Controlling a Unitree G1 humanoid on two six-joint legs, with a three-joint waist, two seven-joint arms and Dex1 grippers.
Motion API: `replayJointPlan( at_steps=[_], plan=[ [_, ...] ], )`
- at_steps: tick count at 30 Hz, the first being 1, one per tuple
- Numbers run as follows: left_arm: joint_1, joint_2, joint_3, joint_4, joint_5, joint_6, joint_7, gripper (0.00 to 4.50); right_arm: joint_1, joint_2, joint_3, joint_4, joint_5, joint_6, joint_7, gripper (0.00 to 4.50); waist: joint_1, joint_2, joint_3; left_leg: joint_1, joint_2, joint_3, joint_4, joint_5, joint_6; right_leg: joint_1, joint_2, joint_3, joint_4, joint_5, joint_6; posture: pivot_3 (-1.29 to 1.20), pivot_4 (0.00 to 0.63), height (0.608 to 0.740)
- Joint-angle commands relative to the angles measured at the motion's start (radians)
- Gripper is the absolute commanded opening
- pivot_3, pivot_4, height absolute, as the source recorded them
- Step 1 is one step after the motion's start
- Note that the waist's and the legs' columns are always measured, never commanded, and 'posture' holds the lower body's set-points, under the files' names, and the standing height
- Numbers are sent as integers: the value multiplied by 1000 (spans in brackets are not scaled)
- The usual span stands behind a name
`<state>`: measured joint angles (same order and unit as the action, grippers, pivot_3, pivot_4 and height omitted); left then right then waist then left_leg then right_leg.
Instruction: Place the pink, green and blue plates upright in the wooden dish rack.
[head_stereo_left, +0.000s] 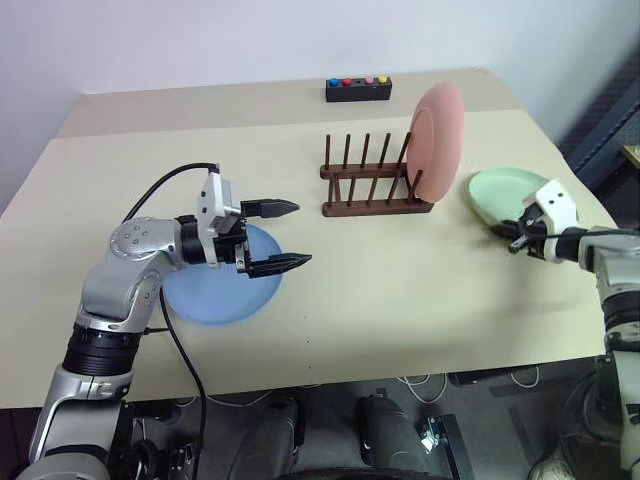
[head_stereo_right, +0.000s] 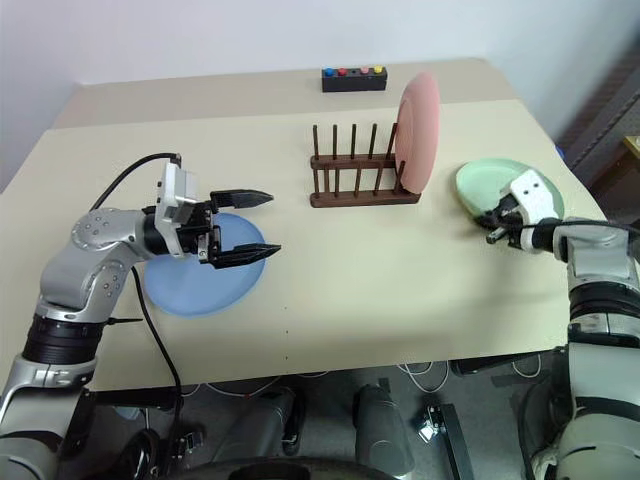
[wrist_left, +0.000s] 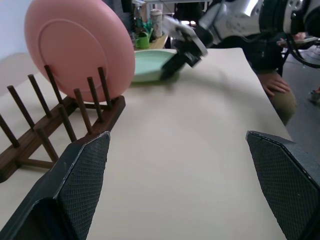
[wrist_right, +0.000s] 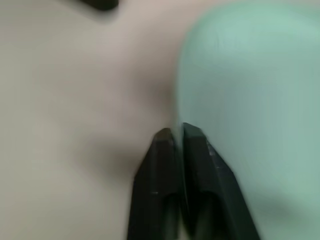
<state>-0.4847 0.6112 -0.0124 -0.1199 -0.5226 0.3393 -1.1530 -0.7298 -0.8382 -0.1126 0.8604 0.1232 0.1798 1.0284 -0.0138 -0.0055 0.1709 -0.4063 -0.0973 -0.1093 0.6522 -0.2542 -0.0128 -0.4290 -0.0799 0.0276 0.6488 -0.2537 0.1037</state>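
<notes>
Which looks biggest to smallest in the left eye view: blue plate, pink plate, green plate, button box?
1. blue plate, partly behind the left gripper
2. pink plate, edge-on in the wooden dish rack
3. green plate, partly covered by the right gripper
4. button box

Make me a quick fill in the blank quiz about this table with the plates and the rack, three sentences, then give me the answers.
1. The plate standing upright in the wooden rack is the ____ one.
2. The right gripper is shut on the rim of the ____ plate.
3. The blue plate lies flat beneath the left gripper, whose fingers are ____.

Missing words: pink; green; open
</notes>
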Motion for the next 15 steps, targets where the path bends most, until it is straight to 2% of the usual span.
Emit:
replayJointPlan(
  at_steps=[1, 5, 8, 11, 13, 15],
  plan=[
    [-6, 12, 30, -24, -11, -8, 4, 4500, -56, 7, -61, -22, 62, 70, -21, 37, 0, 0, 0, 0, 0, 0, 0, 0, 0, 0, 0, 0, 0, 0, 0, 0, 150, 740],
    [-14, 9, 27, -13, -11, -10, 5, 4500, -153, 3, -86, 91, -5, -87, -300, 37, 2, 0, 0, 0, 0, 0, 0, 0, 0, 0, 0, 0, 0, 0, 0, 0, 150, 740],
    [-18, 6, 24, -1, -5, -18, 3, 4500, -248, 26, -177, 136, 69, -175, -394, 37, 1, 1, 0, 0, 0, 0, -1, 0, 0, 0, -1, 0, 0, 0, 0, 0, 150, 740],
    [-26, 2, 27, 3, -11, -15, 6, 4500, -365, 72, -338, 114, 244, -169, -411, 37, -4, 3, 2, 0, 0, 1, -2, 0, 0, -1, 0, 0, 0, 0, 0, 0, 150, 740],
    [-30, 1, 31, 4, -11, -16, 9, 4500, -422, 118, -444, 21, 426, -61, -316, 37, -4, 3, 2, 0, 0, 1, -3, 0, -1, -2, 0, 1, 0, 0, 0, 0, 150, 740],
    [-31, 0, 32, 6, -5, -24, 13, 4500, -445, 145, -488, -65, 532, 35, -259, 37, -4, 2, 2, 0, 1, 0, -4, 0, -1, -2, 1, 1, -1, 0, 0, 0, 150, 740]
  ],
)
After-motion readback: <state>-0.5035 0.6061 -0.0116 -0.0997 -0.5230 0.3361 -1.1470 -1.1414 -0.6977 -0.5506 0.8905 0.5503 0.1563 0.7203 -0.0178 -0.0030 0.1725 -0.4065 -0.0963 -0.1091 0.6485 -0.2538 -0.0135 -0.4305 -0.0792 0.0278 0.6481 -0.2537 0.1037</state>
